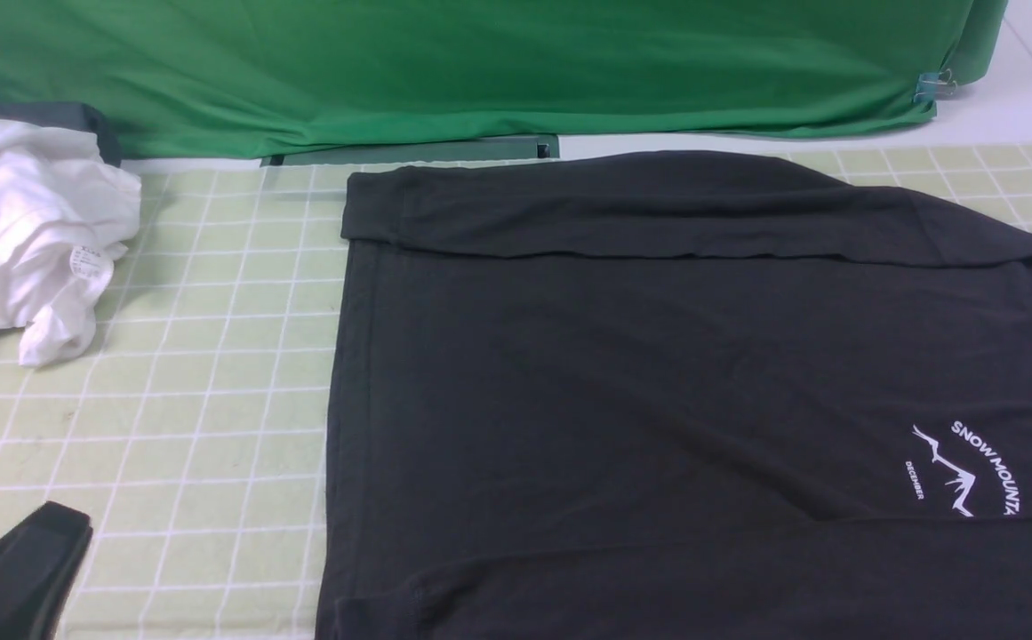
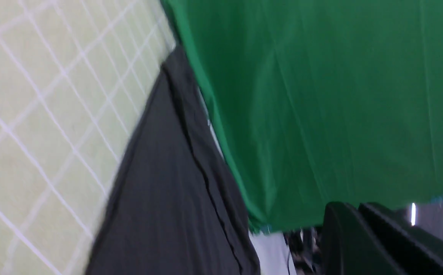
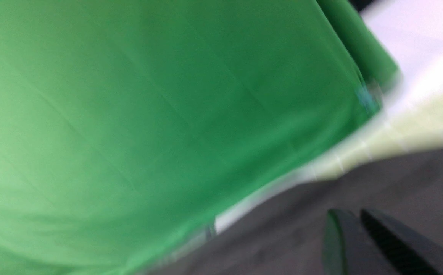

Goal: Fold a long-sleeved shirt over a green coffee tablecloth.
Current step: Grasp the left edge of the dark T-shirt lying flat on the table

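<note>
The long-sleeved shirt lies flat, print up, on the green coffee tablecloth; it fills the middle and right of the front view, with one sleeve laid across its far edge and the collar end running out of frame on the right. The left fingers are drawn shut on nothing, raised well above the table at the near left, well apart from the hem; the right fingers hang over the dark knit and look closed and empty, though that view is blurred.

Risks, as I judge them: a pinch at the hem could catch the tablecloth too and drag it across the surface; lifting the body could spill the folded sleeve; a leftward sweep could snag the white garment.

Count: one shirt; one tablecloth; one white garment; one deep green backdrop; two sets of fingers.
</note>
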`<state>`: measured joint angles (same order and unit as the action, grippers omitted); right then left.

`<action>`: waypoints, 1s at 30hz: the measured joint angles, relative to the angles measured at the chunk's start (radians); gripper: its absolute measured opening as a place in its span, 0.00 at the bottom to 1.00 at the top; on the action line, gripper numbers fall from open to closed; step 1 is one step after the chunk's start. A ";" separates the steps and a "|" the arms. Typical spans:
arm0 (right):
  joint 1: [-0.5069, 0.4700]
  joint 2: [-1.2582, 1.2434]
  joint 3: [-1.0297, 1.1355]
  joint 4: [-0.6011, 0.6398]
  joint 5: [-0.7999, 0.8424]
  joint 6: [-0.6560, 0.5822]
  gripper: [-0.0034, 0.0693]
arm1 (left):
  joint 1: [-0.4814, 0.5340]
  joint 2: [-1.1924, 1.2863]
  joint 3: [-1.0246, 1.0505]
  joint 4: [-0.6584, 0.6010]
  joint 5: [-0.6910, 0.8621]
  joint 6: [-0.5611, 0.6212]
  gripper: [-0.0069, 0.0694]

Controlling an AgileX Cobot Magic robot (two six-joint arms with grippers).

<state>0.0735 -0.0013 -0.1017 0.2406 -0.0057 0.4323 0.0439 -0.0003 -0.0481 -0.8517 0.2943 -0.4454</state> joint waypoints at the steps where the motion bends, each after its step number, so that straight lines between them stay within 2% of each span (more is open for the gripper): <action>1: 0.000 0.000 -0.030 0.000 0.000 -0.041 0.07 | 0.000 -0.001 -0.030 -0.001 0.013 0.001 0.14; 3: 0.000 0.011 -0.160 0.000 0.035 -0.157 0.05 | 0.000 0.005 -0.124 -0.001 0.020 0.036 0.14; 5: 0.000 0.057 -0.283 0.000 0.118 -0.274 0.04 | 0.000 0.051 -0.237 0.011 0.047 0.119 0.14; 6: 0.000 0.063 -0.311 0.000 0.130 -0.285 0.04 | 0.000 0.066 -0.261 0.013 0.053 0.127 0.14; 7: 0.000 0.131 -0.421 0.000 0.271 -0.372 0.04 | 0.000 0.145 -0.359 0.022 0.145 0.206 0.14; 8: 0.000 0.131 -0.435 0.000 0.290 -0.372 0.04 | 0.000 0.169 -0.383 0.022 0.159 0.216 0.14; 10: 0.000 0.268 -0.603 0.000 0.552 -0.473 0.04 | 0.000 0.337 -0.521 0.029 0.393 0.345 0.14; 11: 0.000 0.311 -0.642 0.000 0.636 -0.495 0.04 | 0.000 0.411 -0.571 0.029 0.490 0.406 0.14; 12: 0.000 0.332 -0.651 0.000 0.677 -0.505 0.04 | 0.000 0.426 -0.581 0.029 0.509 0.431 0.14; 13: 0.000 0.414 -0.707 0.000 0.831 -0.539 0.04 | 0.000 0.560 -0.653 0.029 0.667 0.530 0.14; 14: 0.000 0.462 -0.732 0.000 0.910 -0.565 0.04 | 0.000 0.632 -0.686 0.031 0.739 0.585 0.14; 18: 0.000 0.597 -0.743 0.000 1.071 -0.603 0.04 | 0.000 0.865 -0.767 0.040 0.891 0.741 0.14; 21: 0.000 0.693 -0.726 0.000 1.111 -0.625 0.04 | 0.000 1.017 -0.787 0.064 0.911 0.815 0.14; 25: 0.000 0.744 -0.721 0.000 1.114 -0.626 0.05 | -0.015 1.143 -0.767 0.113 0.907 0.833 0.14; 28: 0.000 0.753 -0.718 0.000 1.091 -0.627 0.06 | -0.067 1.182 -0.724 0.140 0.860 0.822 0.15; 30: 0.000 0.755 -0.718 0.000 1.067 -0.628 0.07 | -0.143 1.207 -0.677 0.152 0.762 0.790 0.17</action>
<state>0.0735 0.7536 -0.8198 0.2406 1.0611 -0.1954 -0.0993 1.2071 -0.7253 -0.7001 1.0562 0.3448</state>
